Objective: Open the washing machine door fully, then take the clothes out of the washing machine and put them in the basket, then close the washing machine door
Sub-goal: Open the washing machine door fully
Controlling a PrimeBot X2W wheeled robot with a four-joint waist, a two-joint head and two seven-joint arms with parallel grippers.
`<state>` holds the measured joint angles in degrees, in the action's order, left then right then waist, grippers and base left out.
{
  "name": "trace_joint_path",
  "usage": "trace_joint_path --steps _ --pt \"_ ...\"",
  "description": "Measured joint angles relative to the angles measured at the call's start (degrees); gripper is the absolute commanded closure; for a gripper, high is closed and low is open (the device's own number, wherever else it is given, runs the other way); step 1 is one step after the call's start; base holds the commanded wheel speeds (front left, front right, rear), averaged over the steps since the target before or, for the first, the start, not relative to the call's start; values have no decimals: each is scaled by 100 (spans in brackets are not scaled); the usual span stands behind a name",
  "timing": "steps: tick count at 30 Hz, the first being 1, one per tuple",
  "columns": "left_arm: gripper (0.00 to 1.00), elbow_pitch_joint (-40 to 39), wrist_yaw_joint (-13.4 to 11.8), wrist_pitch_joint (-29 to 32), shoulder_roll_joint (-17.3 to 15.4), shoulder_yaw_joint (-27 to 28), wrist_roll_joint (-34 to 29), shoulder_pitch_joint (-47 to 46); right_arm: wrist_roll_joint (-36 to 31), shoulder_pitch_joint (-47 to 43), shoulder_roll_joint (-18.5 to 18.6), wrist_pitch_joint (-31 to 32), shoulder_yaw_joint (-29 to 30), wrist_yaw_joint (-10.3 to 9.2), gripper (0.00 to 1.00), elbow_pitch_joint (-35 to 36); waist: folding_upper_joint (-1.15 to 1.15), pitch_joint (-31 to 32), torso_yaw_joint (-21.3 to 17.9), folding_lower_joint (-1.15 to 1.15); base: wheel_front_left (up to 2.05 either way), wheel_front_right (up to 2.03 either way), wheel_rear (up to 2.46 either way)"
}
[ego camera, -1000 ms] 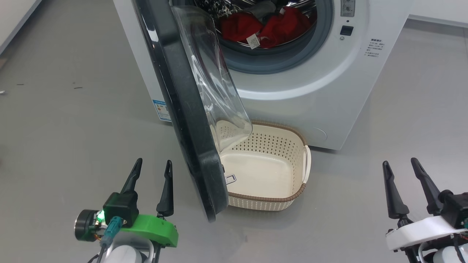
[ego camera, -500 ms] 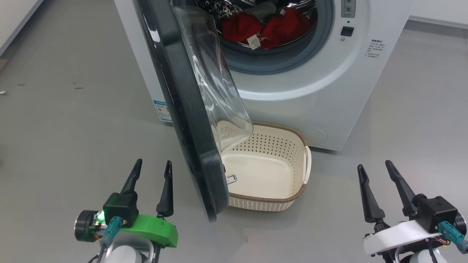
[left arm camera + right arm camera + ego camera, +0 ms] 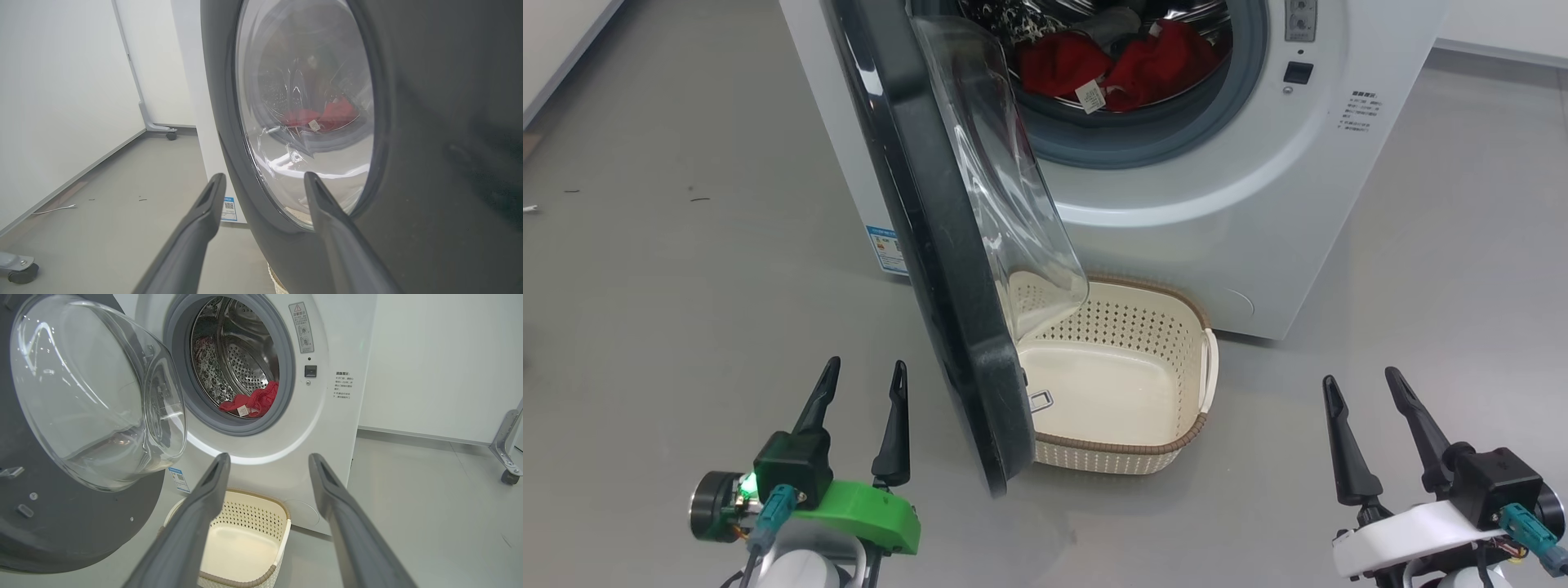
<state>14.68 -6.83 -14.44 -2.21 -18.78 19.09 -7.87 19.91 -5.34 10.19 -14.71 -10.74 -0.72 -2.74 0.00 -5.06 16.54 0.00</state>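
Observation:
The white washing machine [image 3: 1176,220] stands ahead, its black-rimmed door [image 3: 931,245] swung partway out toward me, glass bowl facing right. Red clothes [image 3: 1152,61] with a white tag lie at the drum's front lip. The cream basket [image 3: 1111,447] sits on the floor under the opening, partly behind the door's lower edge. My left gripper [image 3: 866,362] is open, just left of the door's outer face; in the left wrist view its tips [image 3: 263,175] straddle the door rim [image 3: 429,163]. To the basket's right, my right gripper [image 3: 1361,376] is open and aimed at the machine [image 3: 327,428].
A patterned dark-and-white cloth [image 3: 1013,16] and a grey one lie deeper in the drum. Grey floor spreads on both sides. A wheeled metal frame leg [image 3: 508,457] stands at the far right, a caster [image 3: 24,273] and a white cable [image 3: 53,210] at the left by the wall.
My right gripper has moved left and a little lower in the head view. The left gripper, door and basket stand as before.

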Motion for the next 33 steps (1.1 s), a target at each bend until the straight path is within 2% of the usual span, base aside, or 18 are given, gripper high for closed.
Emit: trace_joint_path --steps 1,2,16,27,33 --pt "34 2 0 0 0 0 -1 0 -1 1 -15 0 12 0 0 1 0 2 2 0 0 0 0" --pt "100 9 0 0 0 0 -1 0 -12 1 -33 0 22 0 0 0 0 5 4 0 0 0 0" --pt "100 -142 0 0 1 132 -80 -1 -149 -110 -138 0 172 5 0 -9 0 80 40 0 0 0 0" --pt "100 -1708 0 -9 2 587 -315 -549 -243 -110 -171 0 310 15 0 -11 0 104 83 0 0 0 0" --pt "100 -2719 0 -33 3 433 -443 -925 -272 -112 -274 0 324 64 0 -13 0 146 78 0 0 0 0"
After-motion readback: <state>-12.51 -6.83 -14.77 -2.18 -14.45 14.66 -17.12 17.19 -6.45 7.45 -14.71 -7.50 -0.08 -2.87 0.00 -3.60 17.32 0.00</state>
